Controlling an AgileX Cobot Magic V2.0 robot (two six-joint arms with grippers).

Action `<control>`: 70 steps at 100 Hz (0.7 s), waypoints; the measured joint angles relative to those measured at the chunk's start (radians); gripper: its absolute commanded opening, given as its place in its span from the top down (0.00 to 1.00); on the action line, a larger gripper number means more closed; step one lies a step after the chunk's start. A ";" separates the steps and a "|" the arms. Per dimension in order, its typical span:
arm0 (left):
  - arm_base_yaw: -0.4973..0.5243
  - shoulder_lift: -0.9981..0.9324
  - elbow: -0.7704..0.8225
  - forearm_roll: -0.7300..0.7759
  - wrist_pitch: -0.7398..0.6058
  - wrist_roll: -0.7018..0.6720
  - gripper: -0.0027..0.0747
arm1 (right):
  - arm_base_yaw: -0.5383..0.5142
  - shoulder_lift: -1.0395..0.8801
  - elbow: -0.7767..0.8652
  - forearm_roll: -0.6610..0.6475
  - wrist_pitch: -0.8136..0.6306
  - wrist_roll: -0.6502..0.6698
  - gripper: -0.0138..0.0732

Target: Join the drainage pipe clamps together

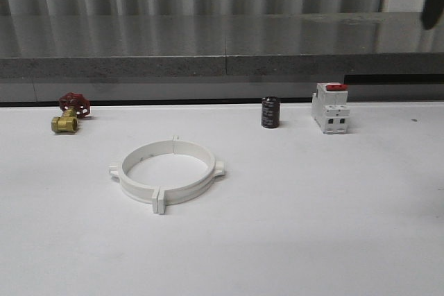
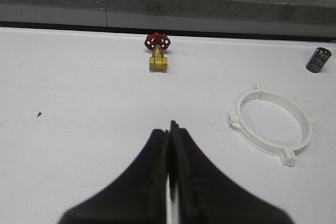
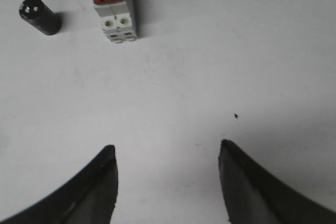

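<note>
A: Where are the drainage pipe clamps point(image 1: 166, 174)?

B: Two white half-rings, lying flat on the white table point(image 1: 312, 227), left of centre. They meet as one ring, flat tabs pressed together at front and back, one side lug on each half.

A: What else is on the table?

B: Three things along the far edge. One brass valve point(image 1: 68, 116) with a red handwheel, far left. One black cylinder point(image 1: 270, 112), upright, right of centre. One white block with a red top point(image 1: 330, 107) just beside it.

A: The grippers?

B: The left gripper point(image 2: 169, 153) has its fingers closed together, holding nothing. The right gripper point(image 3: 167, 153) is spread wide over bare table, also empty.
</note>
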 measured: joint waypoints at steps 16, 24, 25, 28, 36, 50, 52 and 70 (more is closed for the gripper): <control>0.000 0.000 0.000 0.000 0.000 0.000 0.99 | -0.062 -0.223 0.167 0.087 0.000 -0.114 0.34; 0.000 0.000 0.000 0.000 0.000 0.000 0.99 | -0.067 -0.320 0.233 0.117 0.015 -0.146 0.34; 0.000 0.000 0.000 0.000 0.000 0.000 0.99 | -0.067 -0.337 0.239 0.122 0.019 -0.148 0.34; 0.000 0.000 0.000 0.000 0.000 0.000 0.99 | -0.067 -0.369 0.265 0.126 0.029 -0.154 0.34; 0.000 0.000 0.000 0.000 0.000 0.000 0.99 | -0.067 -0.451 0.316 0.136 0.063 -0.165 0.34; 0.000 0.000 0.000 0.000 0.000 0.000 0.99 | -0.067 -0.585 0.387 0.137 0.117 -0.170 0.34; 0.000 0.000 0.000 0.000 0.000 0.000 0.99 | -0.067 -0.605 0.396 0.137 0.121 -0.172 0.34; 0.000 0.000 0.000 0.000 0.000 0.000 0.99 | -0.067 -0.730 0.435 0.137 0.141 -0.172 0.36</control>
